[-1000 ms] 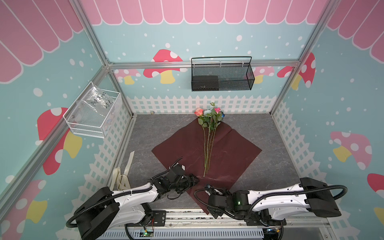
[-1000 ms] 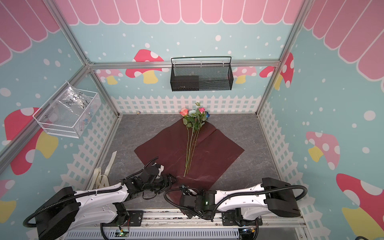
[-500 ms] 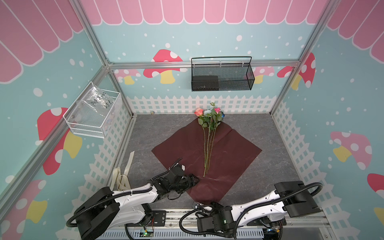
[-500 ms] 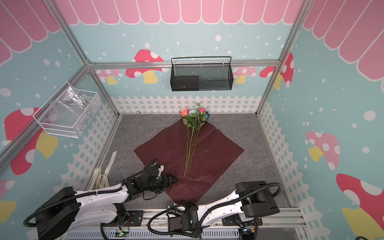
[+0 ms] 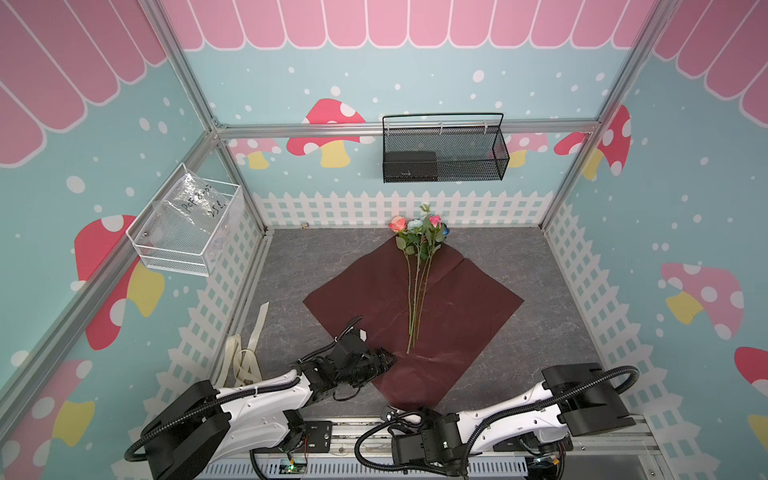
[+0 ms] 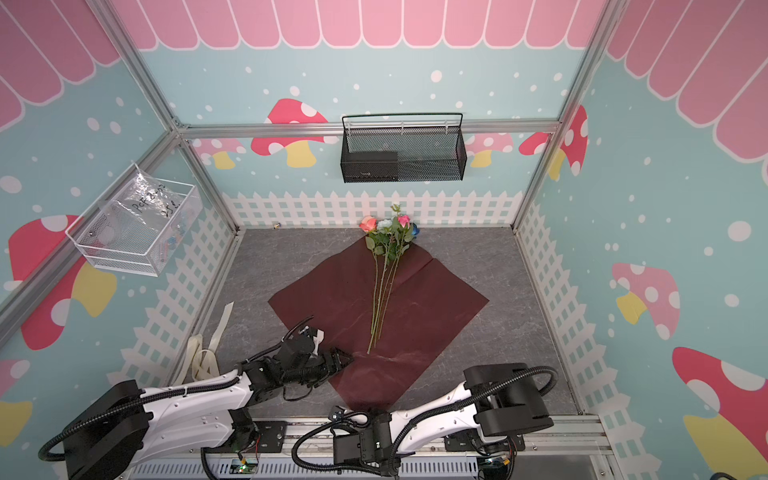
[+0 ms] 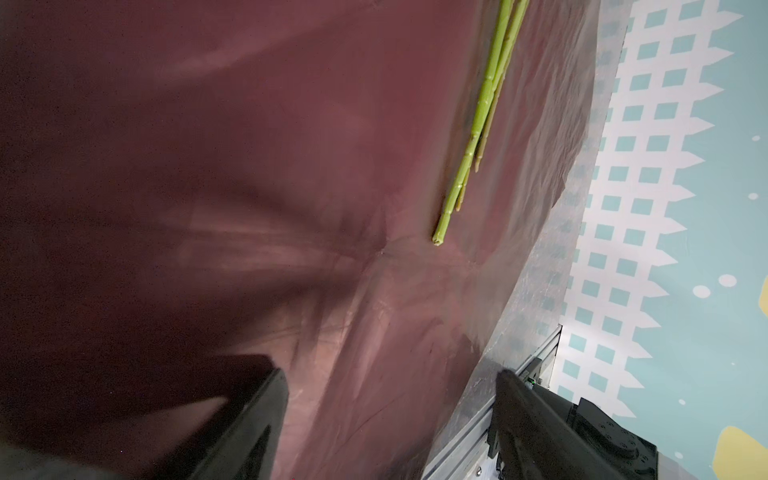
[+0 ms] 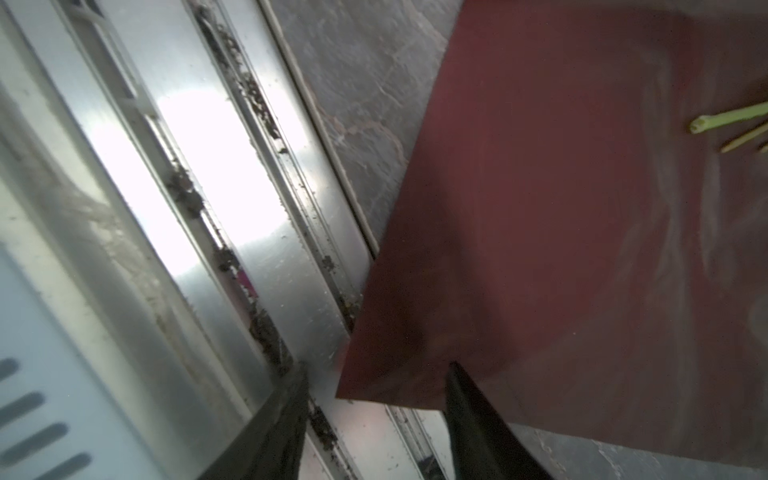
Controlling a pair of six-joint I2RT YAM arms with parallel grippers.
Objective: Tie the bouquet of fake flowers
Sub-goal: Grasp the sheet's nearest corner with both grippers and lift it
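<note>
Right pincer point(image 8: 378, 365) now down by wrapping paper point(image 8: 561, 208) corner — grip unclear

the left white arm with black joints point(image 5: 257, 395) lies low and reaches forward, toward the middle, in both top views. at its tip the black left gripper point(image 5: 384, 360) points the same way, and its two fingers point(image 7: 249, 419) stand wide apart. the right white arm with black joints point(image 5: 511, 409) is bent low along the front edge. the black right gripper point(image 8: 376, 432) has its fingers point(image 8: 478, 440) partly apart, with a clear gap between them.
</note>
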